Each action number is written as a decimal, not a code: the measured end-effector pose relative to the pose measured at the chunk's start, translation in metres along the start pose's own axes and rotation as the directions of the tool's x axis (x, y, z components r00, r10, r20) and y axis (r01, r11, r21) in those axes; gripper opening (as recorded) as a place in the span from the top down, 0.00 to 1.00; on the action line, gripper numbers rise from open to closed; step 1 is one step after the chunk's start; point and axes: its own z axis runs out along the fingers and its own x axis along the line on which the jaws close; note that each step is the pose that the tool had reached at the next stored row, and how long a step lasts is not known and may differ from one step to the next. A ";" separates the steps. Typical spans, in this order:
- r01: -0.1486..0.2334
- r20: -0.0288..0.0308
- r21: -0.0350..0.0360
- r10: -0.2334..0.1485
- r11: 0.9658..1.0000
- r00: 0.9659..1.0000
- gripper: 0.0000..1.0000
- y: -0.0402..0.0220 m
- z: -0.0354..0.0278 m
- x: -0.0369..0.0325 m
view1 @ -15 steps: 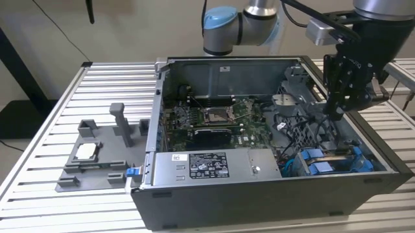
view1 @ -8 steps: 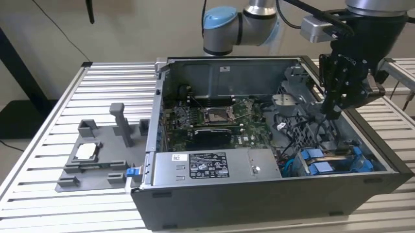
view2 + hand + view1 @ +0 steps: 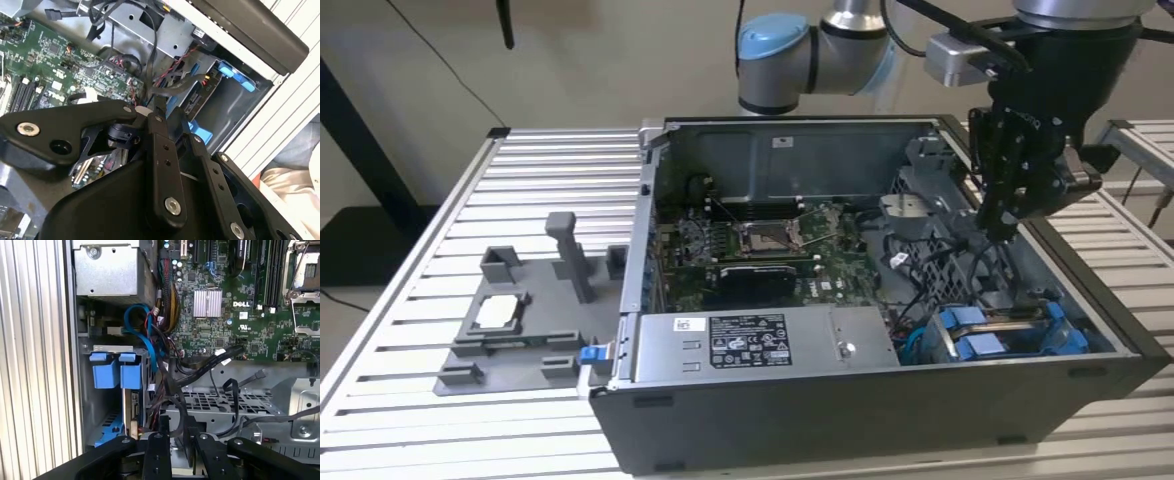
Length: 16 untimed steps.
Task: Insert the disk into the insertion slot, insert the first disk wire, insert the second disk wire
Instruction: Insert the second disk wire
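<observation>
**Disk.** The disk (image 3: pixel 1007 335) sits on edge in the slot (image 3: pixel 232 110), a grey sheet-metal bay in the near corner of the case (image 3: pixel 854 420), at the exterior view's right. The blue carrier frames the disk. In the first wrist view two blue handle tabs (image 3: pixel 117 371) stand side by side at the bay's open end.

**Wire.** A black wire (image 3: pixel 173 390) runs from the bundle beside the bay to the fingertips. Its free end is hidden between them. In the first wrist view a looped blue cable (image 3: pixel 142 335) lies just beside the tabs, between the bay and the motherboard (image 3: pixel 761 250).

**Gripper.** The gripper (image 3: pixel 1001 228) hangs inside the case, above the perforated cage floor and near the disk's inner end, not touching the disk. Both wrist views show the black fingers (image 3: pixel 162 440) drawn in, with the wire pinched between them. In the second wrist view the gripper's tip (image 3: pixel 147 107) points towards the blue carrier.

**Surroundings.** The power supply (image 3: pixel 747 340) lies along the near wall of the case, at the exterior view's left of the disk. The case rests on a slatted table (image 3: pixel 400 420). A grey tray (image 3: pixel 494 350) with upright posts stands well apart, outside the case at the exterior view's left. It carries a small square chip (image 3: pixel 500 312).
</observation>
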 end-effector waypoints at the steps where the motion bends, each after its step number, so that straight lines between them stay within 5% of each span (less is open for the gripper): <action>1: 0.002 -0.001 0.001 -0.002 1.000 1.000 0.74 0.0015 -0.0001 0.0000; 9: 0.034 -0.010 0.007 -0.034 0.999 0.999 0.74 0.0136 -0.0014 0.0000; 16: 0.062 -0.009 0.017 -0.062 0.998 0.998 0.74 0.0228 -0.0020 0.0000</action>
